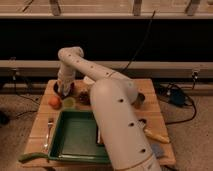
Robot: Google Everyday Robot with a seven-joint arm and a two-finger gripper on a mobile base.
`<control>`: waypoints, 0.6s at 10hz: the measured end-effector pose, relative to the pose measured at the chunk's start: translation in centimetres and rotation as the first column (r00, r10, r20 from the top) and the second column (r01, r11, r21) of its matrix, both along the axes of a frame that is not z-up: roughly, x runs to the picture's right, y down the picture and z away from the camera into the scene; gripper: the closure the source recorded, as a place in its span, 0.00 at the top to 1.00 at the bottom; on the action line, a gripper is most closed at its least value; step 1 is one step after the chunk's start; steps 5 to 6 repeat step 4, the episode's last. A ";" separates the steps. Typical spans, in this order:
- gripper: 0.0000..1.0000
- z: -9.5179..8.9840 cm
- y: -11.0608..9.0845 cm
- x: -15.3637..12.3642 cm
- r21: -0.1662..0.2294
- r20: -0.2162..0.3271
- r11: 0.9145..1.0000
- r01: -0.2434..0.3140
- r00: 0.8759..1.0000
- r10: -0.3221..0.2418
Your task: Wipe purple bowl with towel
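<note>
Dark round purple bowl (65, 90) beneath the gripper (62, 89).

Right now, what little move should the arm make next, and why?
Probably a small rubbing sweep inside the purple bowl. The gripper is already down over it at the table's far left corner; the arm hides the towel, so contact can't be confirmed.
</note>
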State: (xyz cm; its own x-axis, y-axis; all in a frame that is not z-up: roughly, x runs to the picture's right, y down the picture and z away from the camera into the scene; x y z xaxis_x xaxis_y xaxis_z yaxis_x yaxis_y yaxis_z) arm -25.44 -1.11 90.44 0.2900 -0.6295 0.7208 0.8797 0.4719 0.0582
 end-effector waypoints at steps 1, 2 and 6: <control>0.00 0.1 -0.6 0.5 0.006 -0.008 1.000 -0.010 1.000 0.011; 0.00 0.1 -1.2 0.6 0.018 -0.010 1.000 -0.015 1.000 0.015; 0.00 -0.2 -1.6 -0.7 0.026 0.007 1.000 -0.009 1.000 0.009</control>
